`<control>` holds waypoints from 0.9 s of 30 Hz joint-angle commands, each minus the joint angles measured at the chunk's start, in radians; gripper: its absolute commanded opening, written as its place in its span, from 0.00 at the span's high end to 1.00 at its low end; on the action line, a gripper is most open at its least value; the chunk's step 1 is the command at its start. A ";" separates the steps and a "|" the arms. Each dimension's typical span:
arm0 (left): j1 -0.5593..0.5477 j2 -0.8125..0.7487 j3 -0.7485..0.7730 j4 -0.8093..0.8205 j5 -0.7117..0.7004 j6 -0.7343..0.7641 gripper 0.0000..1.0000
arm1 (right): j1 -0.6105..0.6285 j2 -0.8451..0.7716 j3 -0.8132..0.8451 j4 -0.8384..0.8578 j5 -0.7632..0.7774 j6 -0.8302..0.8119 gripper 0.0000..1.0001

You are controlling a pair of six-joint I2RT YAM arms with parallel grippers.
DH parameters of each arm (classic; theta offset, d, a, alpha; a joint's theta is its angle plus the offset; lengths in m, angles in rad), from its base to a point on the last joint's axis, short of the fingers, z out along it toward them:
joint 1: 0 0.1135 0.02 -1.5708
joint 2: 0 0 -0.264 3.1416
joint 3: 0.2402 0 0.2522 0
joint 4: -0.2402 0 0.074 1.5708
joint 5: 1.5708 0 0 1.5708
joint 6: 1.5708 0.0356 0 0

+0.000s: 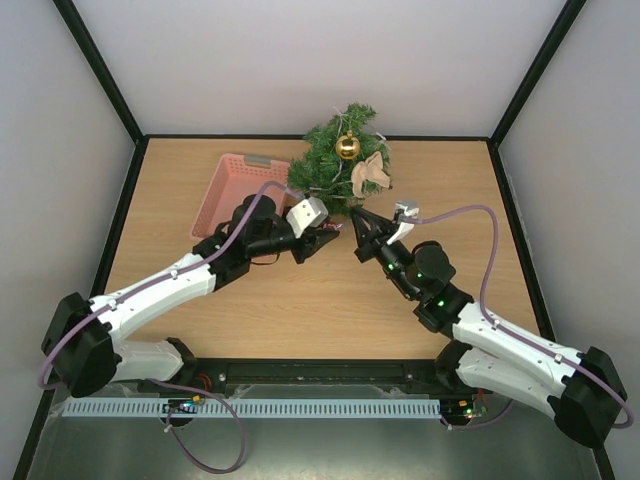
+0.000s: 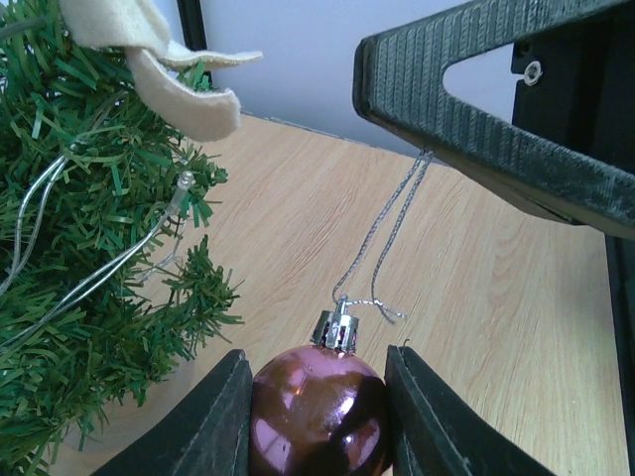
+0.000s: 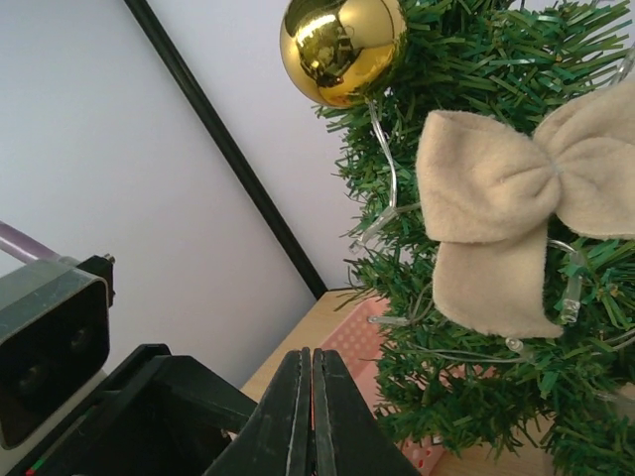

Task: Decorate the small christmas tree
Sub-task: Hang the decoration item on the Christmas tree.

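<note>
table [image 1: 300, 310]: light wood, with both arms reaching over it.
small christmas tree [image 1: 325, 165]: stands at the far edge of the table, in the middle. It is green and bristly, with thin pale strings in it.
basket [image 1: 232, 185]: pink, right beside the tree on its left.
left gripper [image 1: 328, 236]: squeezes the purple ball between its two fingers, near the tree.
right gripper [image 3: 313, 397]: fingers pressed tight together, pinching the top of the thread loop.
bow [image 3: 516, 228]: soft and beige, on the tree.
gold ball [image 3: 342, 45]: shiny, hangs above the bow.
purple ball [image 2: 316, 412]: shiny, with a silver cap.
thread loop [image 2: 382, 238]: thin and silver, runs up from the cap.
</note>
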 commanded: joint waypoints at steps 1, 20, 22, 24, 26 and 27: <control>0.006 0.020 0.037 0.056 -0.016 -0.011 0.75 | -0.007 0.032 -0.018 0.070 0.036 -0.090 0.98; 0.186 -0.043 -0.016 0.098 0.044 -0.071 0.77 | -0.008 0.270 0.139 0.198 0.018 -0.197 0.98; 0.198 -0.047 -0.016 0.091 0.047 -0.069 0.77 | -0.008 0.292 0.154 0.206 0.022 -0.199 0.98; 0.203 -0.047 -0.017 0.079 0.047 -0.069 0.77 | -0.008 0.313 0.163 0.210 0.023 -0.201 0.98; 0.204 -0.045 -0.022 0.070 0.041 -0.076 0.77 | -0.008 0.334 0.160 0.223 0.021 -0.201 0.98; 0.202 -0.045 -0.027 0.069 0.040 -0.081 0.77 | -0.008 0.344 0.154 0.235 0.021 -0.201 0.98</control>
